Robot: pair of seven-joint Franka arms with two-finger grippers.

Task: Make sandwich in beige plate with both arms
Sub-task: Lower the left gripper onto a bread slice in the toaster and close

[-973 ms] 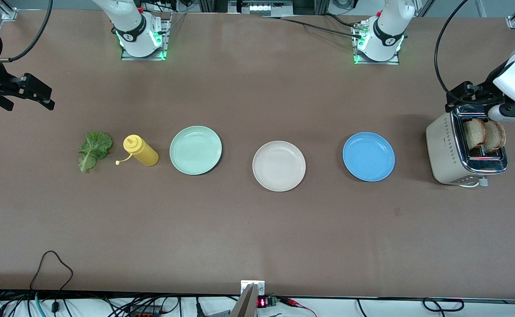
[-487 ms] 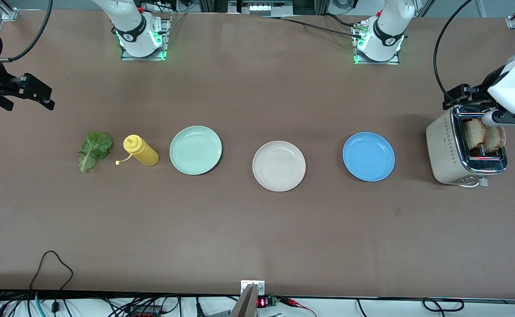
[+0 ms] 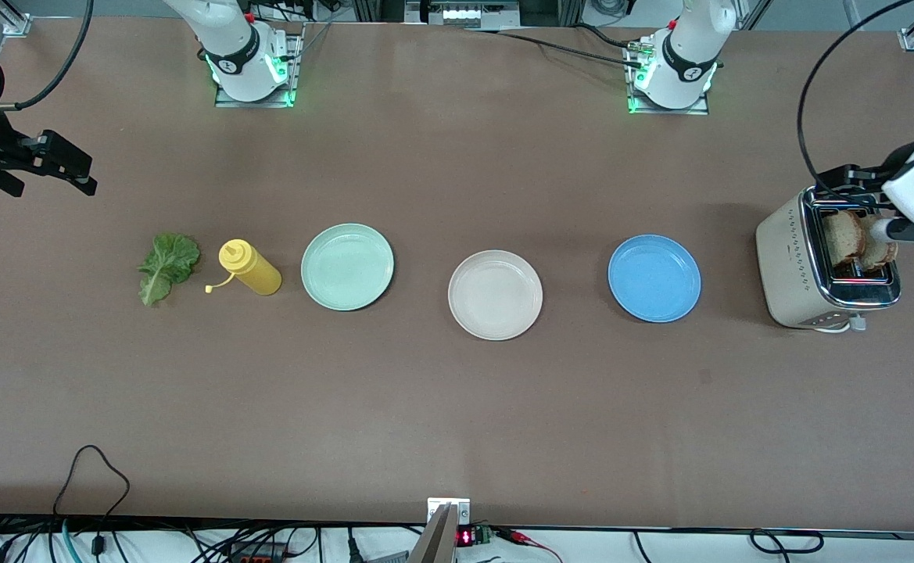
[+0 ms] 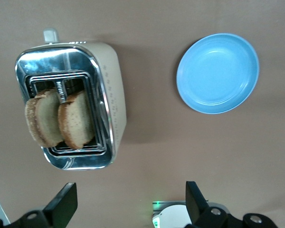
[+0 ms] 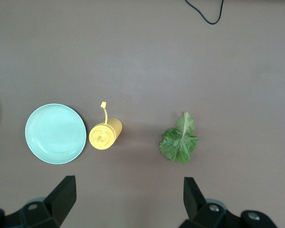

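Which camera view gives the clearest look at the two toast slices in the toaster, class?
The left wrist view: it looks straight down on both toast slices standing side by side in the toaster, unobstructed. The front view shows them smaller, partly covered by the left gripper over the toaster. The right wrist view does not show them.

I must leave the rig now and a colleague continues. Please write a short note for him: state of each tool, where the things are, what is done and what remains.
Left tool: open, holds nothing, up over the toaster at the left arm's end of the table.
Right tool: open, holds nothing, up over the right arm's end; this arm waits.
Two toast slices stand in the toaster's slots.
Lettuce leaf lies on the table beside the yellow bottle.
Beige plate is between the green plate and the blue plate; nothing on it.
Done: nothing placed yet.
Left: toast, lettuce, toast onto the beige plate.
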